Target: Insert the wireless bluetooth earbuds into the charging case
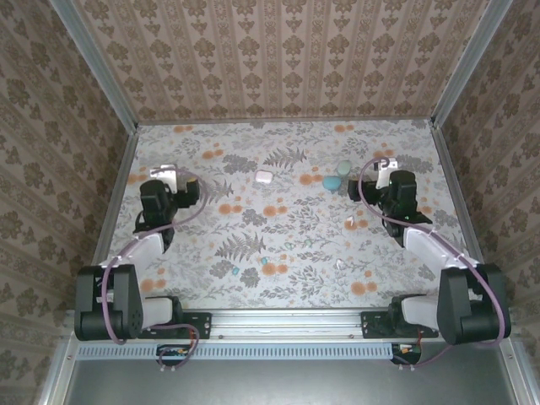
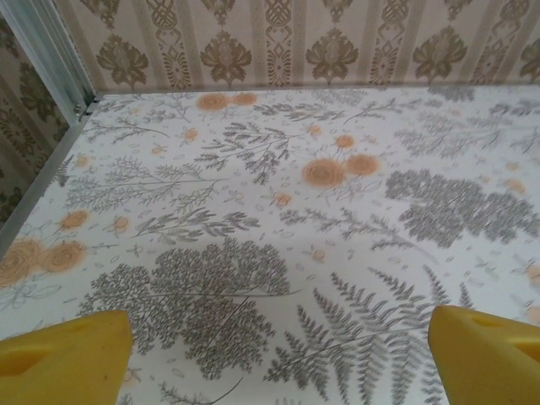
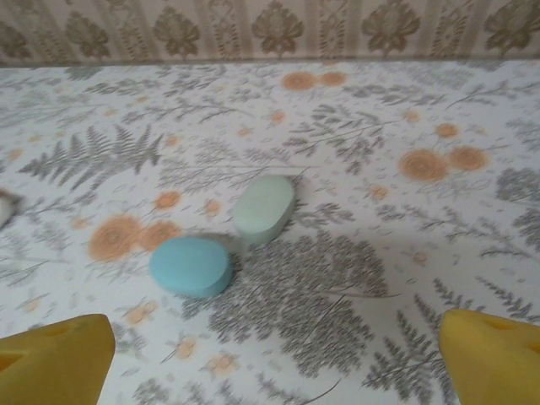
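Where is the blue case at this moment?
In the top view, the blue case lies right of centre, just beside the pale green case, with the white case farther left.

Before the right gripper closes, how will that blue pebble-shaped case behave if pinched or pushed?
The blue case looks smooth and rounded, so the right gripper may slip off its edge. It lies flat and low, so a push probably slides it, not rolls it. The pale green case beside it may get nudged.

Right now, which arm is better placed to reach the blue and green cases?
Right. The right gripper is open and sits next to the blue case and the green case, both just ahead in its wrist view. The left gripper is much farther from them.
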Robot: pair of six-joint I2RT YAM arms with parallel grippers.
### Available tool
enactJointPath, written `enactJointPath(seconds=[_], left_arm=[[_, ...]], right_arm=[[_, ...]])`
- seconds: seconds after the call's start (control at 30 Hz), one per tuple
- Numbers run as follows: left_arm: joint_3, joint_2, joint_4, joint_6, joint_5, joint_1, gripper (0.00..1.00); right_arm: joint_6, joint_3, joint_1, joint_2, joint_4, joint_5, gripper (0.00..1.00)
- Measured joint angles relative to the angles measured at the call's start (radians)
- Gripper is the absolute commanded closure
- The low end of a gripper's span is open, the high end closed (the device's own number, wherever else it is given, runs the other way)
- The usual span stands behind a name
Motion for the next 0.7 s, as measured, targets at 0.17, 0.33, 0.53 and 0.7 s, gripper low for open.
enactJointPath(seconds=[0.17, 0.33, 0.53, 0.7], left_arm=[[0.171, 0.029, -0.177, -0.077, 0.097, -0.004, 0.16], [0.344, 0.159, -0.333, -0.119, 0.156, -0.073, 0.2], [0.458, 0.311, -0.452, -0.15, 0.174, -0.166, 0.22], [0.569, 0.428, -0.538, -0.181, 0.174, -0.217, 0.25]], right_arm=[[0.005, 0.038, 0.001, -0.037, -0.071, -0.137, 0.06], [0.002, 0.073, 0.033, -0.029, -0.108, -0.261, 0.16], [-0.042, 0.16, 0.142, 0.051, -0.192, -0.328, 0.2], [-0.081, 0.22, 0.205, 0.114, -0.247, -0.341, 0.22]])
